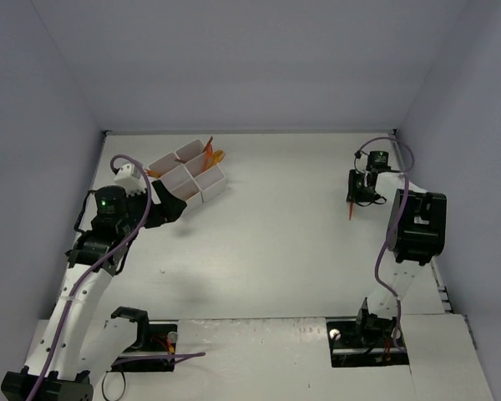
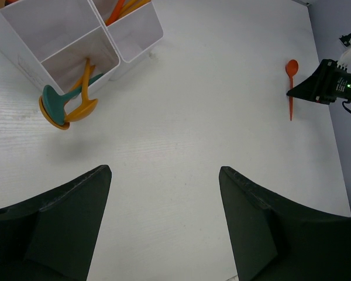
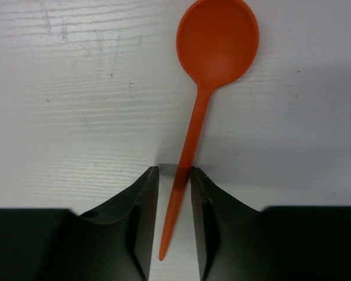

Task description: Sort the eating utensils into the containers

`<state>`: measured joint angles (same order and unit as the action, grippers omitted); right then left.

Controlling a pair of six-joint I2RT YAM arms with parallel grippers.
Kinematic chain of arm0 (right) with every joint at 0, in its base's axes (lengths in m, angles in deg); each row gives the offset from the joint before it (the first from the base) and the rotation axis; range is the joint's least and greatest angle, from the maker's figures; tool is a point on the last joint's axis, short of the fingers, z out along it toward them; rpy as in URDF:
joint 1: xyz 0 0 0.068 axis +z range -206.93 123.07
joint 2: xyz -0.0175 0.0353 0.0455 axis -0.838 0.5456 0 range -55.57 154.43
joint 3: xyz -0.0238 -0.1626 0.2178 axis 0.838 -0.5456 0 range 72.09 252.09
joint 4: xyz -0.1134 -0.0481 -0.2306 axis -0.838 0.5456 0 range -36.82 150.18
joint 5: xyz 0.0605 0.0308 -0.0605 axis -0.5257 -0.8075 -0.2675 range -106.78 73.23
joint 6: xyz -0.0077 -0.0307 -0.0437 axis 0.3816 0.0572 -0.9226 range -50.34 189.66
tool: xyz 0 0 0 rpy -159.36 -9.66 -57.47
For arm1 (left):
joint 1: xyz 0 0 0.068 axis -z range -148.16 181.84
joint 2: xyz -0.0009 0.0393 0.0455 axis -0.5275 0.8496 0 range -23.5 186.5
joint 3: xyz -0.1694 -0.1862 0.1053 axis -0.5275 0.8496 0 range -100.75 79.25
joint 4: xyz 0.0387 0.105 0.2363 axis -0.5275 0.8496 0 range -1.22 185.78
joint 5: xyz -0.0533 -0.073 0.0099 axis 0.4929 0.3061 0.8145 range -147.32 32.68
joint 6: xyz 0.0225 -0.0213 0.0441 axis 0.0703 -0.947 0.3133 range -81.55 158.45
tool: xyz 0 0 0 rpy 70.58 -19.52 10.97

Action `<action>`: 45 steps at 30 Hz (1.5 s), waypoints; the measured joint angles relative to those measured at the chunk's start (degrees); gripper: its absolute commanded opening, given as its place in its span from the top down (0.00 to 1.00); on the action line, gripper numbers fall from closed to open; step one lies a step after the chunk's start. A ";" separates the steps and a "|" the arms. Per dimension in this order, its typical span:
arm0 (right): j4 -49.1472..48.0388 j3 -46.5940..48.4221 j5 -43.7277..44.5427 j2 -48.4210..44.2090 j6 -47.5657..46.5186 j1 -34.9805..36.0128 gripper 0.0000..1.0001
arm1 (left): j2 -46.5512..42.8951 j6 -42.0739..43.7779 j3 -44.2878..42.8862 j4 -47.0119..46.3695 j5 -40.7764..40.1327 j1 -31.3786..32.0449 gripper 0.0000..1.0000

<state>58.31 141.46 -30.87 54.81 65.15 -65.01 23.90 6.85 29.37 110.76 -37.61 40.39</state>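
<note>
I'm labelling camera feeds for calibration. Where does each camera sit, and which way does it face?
Top external: above and behind the bases, looking down on the table; left arm and right arm show.
Left wrist: on the left arm, facing across the table toward the tray and orange spoon; left fingers at the bottom.
Right wrist: on the right arm, looking straight down at the spoon; right fingers flank its handle.
Both wrist views share the spoon.

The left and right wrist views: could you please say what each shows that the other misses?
Only the left wrist: the white tray, with a teal spoon and an orange spoon leaning out of one compartment, and the open left gripper. Only the right wrist: the fingers straddling the handle. Both: the red-orange spoon on the table and the right gripper over it.
</note>
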 measured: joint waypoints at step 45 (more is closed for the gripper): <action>2.69 5.99 -10.00 -21.50 6.05 54.81 0.98 | 16.79 6.32 -22.52 8.78 14.84 3.80 0.42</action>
<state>61.00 147.45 -40.87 33.31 71.20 -10.19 40.69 13.17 6.85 119.54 -22.77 44.19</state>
